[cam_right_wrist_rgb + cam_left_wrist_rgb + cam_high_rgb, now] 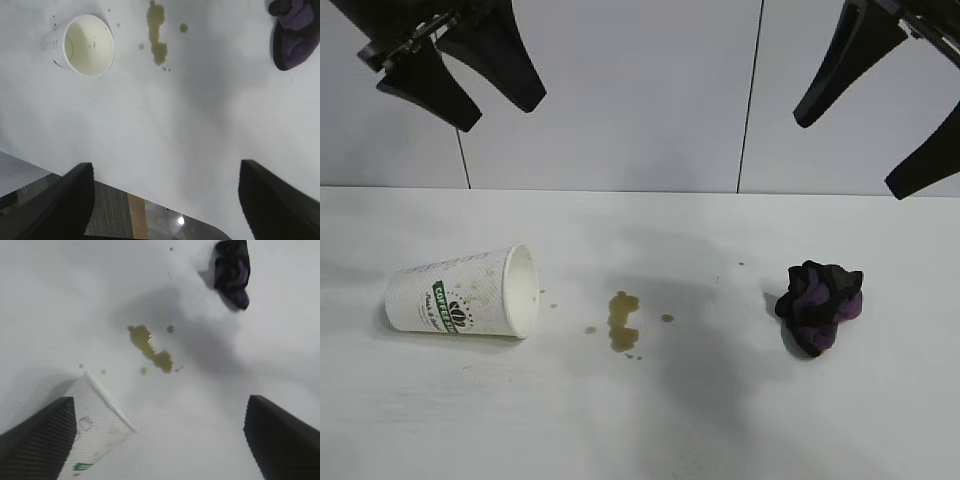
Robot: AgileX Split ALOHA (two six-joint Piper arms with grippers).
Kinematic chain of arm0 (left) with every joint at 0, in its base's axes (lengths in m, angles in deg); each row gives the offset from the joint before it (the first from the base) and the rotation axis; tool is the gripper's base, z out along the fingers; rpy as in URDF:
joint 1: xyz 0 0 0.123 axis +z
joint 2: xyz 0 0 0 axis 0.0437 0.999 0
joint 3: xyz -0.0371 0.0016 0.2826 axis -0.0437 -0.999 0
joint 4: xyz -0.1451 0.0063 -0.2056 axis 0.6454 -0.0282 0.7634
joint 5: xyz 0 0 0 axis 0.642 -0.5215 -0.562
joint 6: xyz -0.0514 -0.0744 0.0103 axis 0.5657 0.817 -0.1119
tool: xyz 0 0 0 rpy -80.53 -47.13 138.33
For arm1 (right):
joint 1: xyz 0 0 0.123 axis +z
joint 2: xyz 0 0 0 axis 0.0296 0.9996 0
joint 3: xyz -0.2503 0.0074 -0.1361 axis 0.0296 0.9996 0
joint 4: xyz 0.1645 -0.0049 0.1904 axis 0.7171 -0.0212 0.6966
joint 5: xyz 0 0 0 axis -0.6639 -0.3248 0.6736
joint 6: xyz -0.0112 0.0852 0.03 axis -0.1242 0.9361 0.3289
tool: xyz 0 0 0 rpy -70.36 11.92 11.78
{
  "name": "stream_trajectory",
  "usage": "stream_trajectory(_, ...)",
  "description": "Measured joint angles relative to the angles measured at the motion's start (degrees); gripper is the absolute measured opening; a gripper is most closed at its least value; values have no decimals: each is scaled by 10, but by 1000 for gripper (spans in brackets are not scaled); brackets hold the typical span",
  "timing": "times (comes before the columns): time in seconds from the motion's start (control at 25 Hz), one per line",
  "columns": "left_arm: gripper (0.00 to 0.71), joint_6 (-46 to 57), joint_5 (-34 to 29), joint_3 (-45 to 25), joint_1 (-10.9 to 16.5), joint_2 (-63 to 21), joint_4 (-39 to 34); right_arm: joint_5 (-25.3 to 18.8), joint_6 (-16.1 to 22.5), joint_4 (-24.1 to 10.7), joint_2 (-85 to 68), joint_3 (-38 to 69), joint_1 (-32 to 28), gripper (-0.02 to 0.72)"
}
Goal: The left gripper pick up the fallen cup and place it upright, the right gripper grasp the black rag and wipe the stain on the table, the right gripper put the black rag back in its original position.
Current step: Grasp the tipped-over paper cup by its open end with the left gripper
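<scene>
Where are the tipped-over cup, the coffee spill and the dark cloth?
cup (460, 292): exterior view, on its printed side wall.
stain (622, 320): exterior view, middle of the main puddle.
black rag (820, 303): exterior view, on its purple fold.

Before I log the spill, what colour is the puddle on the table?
Yellowish-brown, like coffee. The puddle shows best in the exterior view, between the cup and the rag.

cup (97, 432) base behind finger, black rag (294, 31) cut by edge

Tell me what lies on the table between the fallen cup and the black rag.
The stain and a few droplets lie between the cup and the black rag; the table is otherwise bare there, seen in the exterior view.
</scene>
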Motion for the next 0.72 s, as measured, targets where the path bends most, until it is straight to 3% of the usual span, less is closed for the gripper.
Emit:
stream_trajectory(0.16, 657, -112, -5, 1, -75, 0, -148, 1, 0, 0, 0, 0, 0, 544)
stream_trajectory(0.36, 657, -142, 41, -2, -153, 0, -285, 1, 0, 0, 0, 0, 0, 544)
stream_trajectory(0.48, 657, -143, 81, -23, -169, 0, -314, 1, 0, 0, 0, 0, 0, 544)
stream_trajectory(0.72, 657, -149, 174, -107, -171, 0, -334, 1, 0, 0, 0, 0, 0, 544)
